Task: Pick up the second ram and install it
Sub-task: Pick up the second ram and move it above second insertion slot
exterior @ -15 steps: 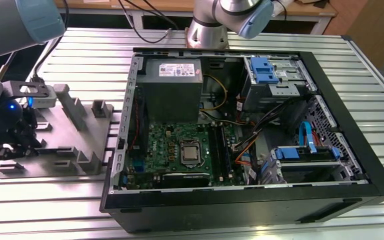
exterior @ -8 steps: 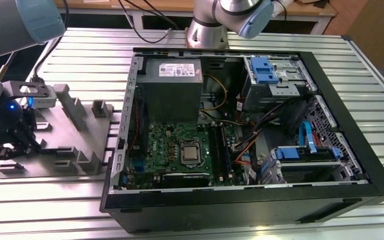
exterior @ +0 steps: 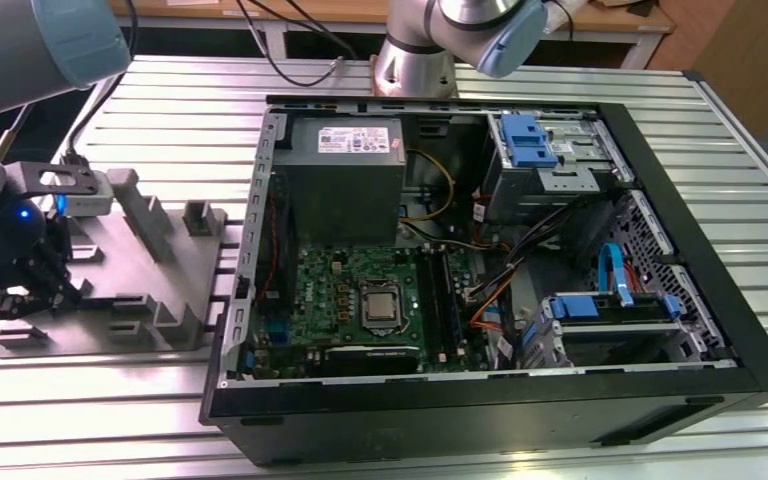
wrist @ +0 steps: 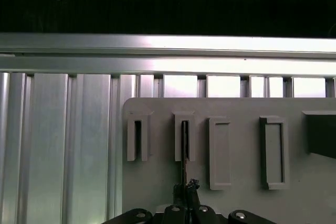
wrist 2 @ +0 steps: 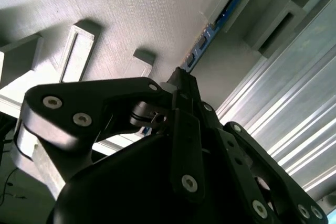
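The second ram [wrist 2: 209,32] stands on edge in a slot of the grey holder plate [wrist: 241,150] (edge-on, a thin dark line in the first wrist view). The gripper [wrist: 186,188] is clenched on the stick's nearer end. In the exterior view this pair sits at lower left. Beyond, toward the exterior view's right, the open computer case [exterior: 704,300] lies on the slatted table [exterior: 91,400].

It looked like a robotics lab set up for computer assembly: a ribbed aluminium table [exterior: 518,85] carried the base of a robot arm [exterior: 418,55], an open desktop computer case [exterior: 718,340] with its motherboard [exterior: 344,290] bared, and a grey slotted fixture plate [exterior: 97,275] holding the second ram [wrist: 184,145] on edge; a wooden workbench [exterior: 624,15] stood behind
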Available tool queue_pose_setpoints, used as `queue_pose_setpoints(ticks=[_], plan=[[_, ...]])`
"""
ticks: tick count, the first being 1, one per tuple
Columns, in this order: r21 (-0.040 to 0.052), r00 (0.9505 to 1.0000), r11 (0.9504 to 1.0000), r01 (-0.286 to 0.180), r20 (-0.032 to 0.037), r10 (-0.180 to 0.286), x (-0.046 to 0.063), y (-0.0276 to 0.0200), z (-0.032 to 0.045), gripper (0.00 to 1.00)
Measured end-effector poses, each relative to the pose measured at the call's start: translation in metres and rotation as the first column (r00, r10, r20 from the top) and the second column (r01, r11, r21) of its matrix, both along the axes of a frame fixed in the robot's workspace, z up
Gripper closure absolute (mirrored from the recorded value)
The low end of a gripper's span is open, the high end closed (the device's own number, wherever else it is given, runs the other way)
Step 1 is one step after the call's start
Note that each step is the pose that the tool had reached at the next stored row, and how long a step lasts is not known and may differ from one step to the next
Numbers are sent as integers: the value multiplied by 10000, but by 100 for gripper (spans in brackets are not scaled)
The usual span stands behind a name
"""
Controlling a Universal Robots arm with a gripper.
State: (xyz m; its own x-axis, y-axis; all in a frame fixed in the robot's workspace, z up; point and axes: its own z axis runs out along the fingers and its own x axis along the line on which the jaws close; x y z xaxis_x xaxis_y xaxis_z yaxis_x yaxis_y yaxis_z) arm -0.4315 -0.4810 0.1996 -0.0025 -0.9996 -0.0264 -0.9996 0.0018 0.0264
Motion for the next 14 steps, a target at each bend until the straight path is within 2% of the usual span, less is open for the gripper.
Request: queue_pose_setpoints(ticks=[14], plan=[[5, 10000, 10000, 0, 3, 0, 0, 1, 3, 89]])
